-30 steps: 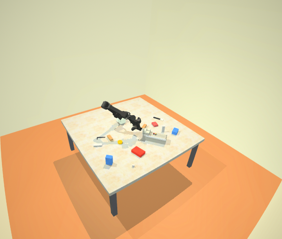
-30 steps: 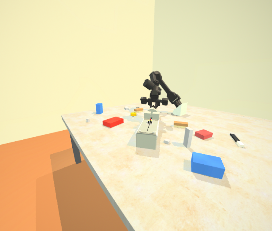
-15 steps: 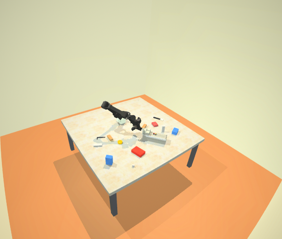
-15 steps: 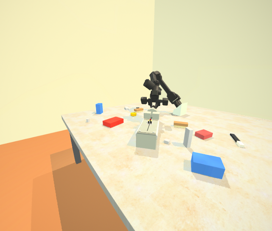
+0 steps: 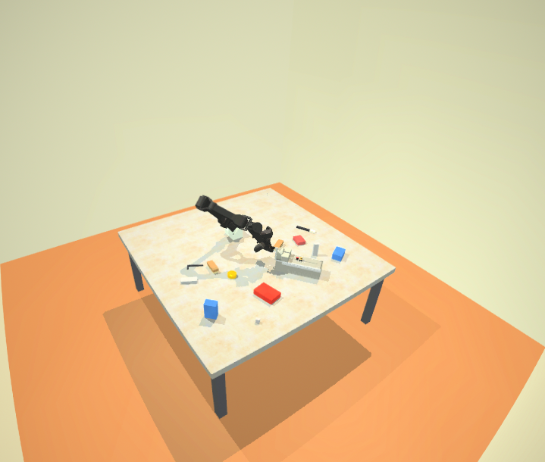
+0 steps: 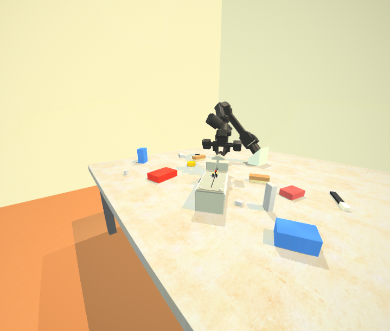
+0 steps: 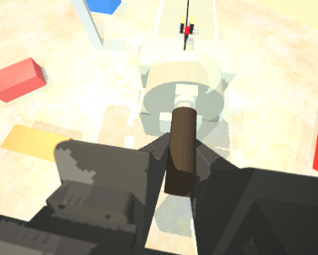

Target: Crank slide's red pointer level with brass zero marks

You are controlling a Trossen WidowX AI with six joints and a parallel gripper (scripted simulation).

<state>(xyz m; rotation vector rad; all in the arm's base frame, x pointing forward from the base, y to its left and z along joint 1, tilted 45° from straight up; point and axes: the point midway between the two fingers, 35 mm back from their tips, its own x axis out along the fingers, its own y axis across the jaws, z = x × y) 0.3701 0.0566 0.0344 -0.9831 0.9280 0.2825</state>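
Note:
The grey machine (image 5: 302,269) (image 6: 210,202) (image 7: 159,101) stands on the table, its round crank hub facing the arm. The brown crank handle (image 7: 183,126) sticks out from the hub, near its lower middle in the wrist view. My gripper (image 5: 272,249) (image 6: 221,153) (image 7: 178,138) is shut on this handle, one finger on each side. The red pointer (image 6: 216,171) (image 7: 187,30) sits on the slide between two small brass marks, seen as yellow tips (image 7: 193,19). In the wrist view it appears slightly nearer the crank than the tips; exact level cannot be told.
A pale upright block (image 5: 315,249) (image 6: 269,197), a red block (image 5: 299,240) (image 6: 291,192) (image 7: 18,80) and an orange block (image 6: 259,177) (image 7: 33,143) stand on one side of the machine. A larger red block (image 5: 267,293) (image 6: 161,174) lies on the other.

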